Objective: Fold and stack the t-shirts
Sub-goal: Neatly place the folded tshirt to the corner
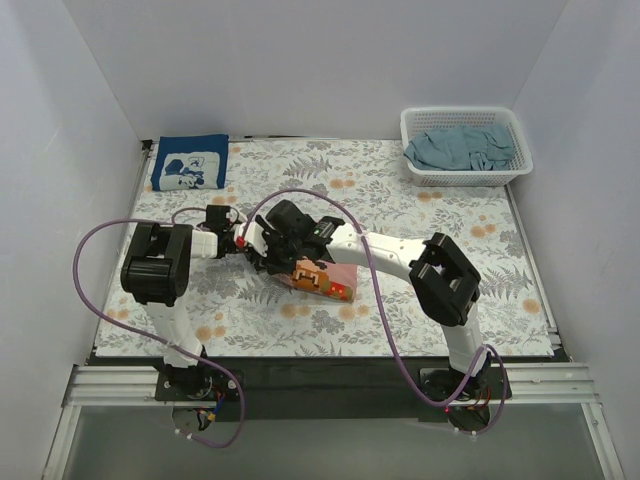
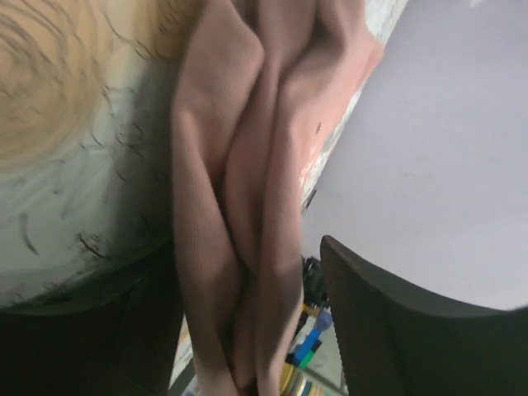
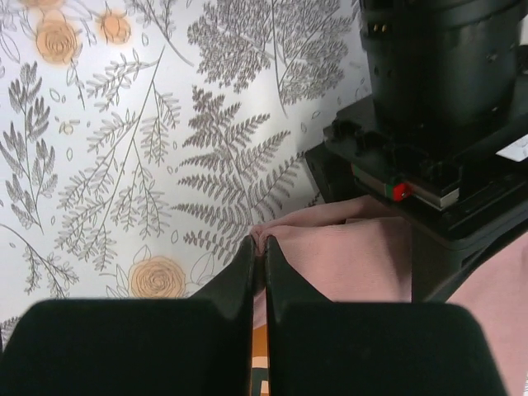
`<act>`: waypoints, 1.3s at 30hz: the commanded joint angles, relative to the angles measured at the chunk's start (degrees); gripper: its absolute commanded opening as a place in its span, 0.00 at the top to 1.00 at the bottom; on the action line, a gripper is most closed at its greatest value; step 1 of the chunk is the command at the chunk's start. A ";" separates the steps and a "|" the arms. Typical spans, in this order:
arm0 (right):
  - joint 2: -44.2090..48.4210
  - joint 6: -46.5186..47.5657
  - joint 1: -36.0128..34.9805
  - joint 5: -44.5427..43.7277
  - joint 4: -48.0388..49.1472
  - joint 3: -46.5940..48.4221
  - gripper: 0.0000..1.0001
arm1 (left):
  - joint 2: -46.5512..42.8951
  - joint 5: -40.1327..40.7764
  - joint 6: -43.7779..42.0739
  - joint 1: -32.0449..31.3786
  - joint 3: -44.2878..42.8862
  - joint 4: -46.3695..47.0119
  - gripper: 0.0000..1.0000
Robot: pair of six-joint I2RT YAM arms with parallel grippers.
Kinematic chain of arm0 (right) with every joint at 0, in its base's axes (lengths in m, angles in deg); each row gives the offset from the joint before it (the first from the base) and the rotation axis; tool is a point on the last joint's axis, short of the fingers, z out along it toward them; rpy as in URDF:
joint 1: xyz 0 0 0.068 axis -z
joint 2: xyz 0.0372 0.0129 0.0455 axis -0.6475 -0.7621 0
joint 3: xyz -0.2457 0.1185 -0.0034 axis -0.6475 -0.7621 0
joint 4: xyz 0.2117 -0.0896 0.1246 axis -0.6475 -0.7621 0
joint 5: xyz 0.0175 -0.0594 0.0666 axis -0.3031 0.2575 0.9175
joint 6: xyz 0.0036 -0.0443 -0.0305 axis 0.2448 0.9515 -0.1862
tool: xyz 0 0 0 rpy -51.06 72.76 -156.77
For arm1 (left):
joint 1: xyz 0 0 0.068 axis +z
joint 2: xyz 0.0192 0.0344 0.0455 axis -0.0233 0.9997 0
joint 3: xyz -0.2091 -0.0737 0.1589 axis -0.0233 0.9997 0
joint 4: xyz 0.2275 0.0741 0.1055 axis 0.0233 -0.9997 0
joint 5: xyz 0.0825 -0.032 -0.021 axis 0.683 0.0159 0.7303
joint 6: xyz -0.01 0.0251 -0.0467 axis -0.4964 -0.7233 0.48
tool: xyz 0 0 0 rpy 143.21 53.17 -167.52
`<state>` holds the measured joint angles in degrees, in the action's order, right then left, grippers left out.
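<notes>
The dusty-pink t-shirt point(image 1: 338, 274), orange print showing, lies bunched at the table's middle between both grippers. My right gripper point(image 1: 270, 250) is shut on a folded edge of the shirt point(image 3: 346, 256), its fingertips point(image 3: 250, 247) pinching the cloth just above the table. My left gripper point(image 1: 243, 240) faces it; its jaws stand apart with a hanging bundle of the pink shirt point(image 2: 223, 124) between them and a gap beside the right finger point(image 2: 396, 330). The navy t-shirt point(image 1: 190, 162) lies folded at the far left. The grey-teal t-shirt point(image 1: 462, 148) is crumpled in the basket.
The white lattice basket point(image 1: 420, 120) stands at the far right corner. The floral table cloth point(image 1: 400, 210) covers the table. White walls close in the left, back and right. The left arm's black wrist body point(image 3: 437, 82) sits right by my right gripper.
</notes>
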<state>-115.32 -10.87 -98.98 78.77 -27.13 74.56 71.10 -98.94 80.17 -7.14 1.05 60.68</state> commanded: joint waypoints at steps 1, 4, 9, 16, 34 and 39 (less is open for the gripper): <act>-0.64 -1.69 -0.43 1.15 2.74 3.58 0.99 | 1.84 5.23 2.62 -0.17 -1.95 -1.71 0.41; -1.25 -2.30 -0.43 1.42 3.53 3.85 0.99 | 2.54 6.99 0.00 -0.17 -5.53 -5.82 0.65; -0.73 -3.44 -0.17 1.50 3.45 3.59 0.78 | 3.59 12.35 -11.07 -0.17 -12.66 -19.34 0.99; 5.33 -10.21 8.17 10.55 2.66 -2.82 0.11 | 5.96 22.98 -31.09 -0.09 -27.25 -34.40 1.00; 18.35 -8.19 26.46 12.05 -1.74 -16.54 0.02 | 25.66 42.41 -53.45 4.57 -82.19 -39.60 1.00; 17.91 -8.45 26.46 12.40 -1.83 -16.89 0.02 | 23.99 45.32 -58.90 5.19 -82.90 -35.11 1.00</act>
<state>-98.38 -19.00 -72.65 89.53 -28.70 58.08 98.53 -56.76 26.95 -1.80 -79.29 21.23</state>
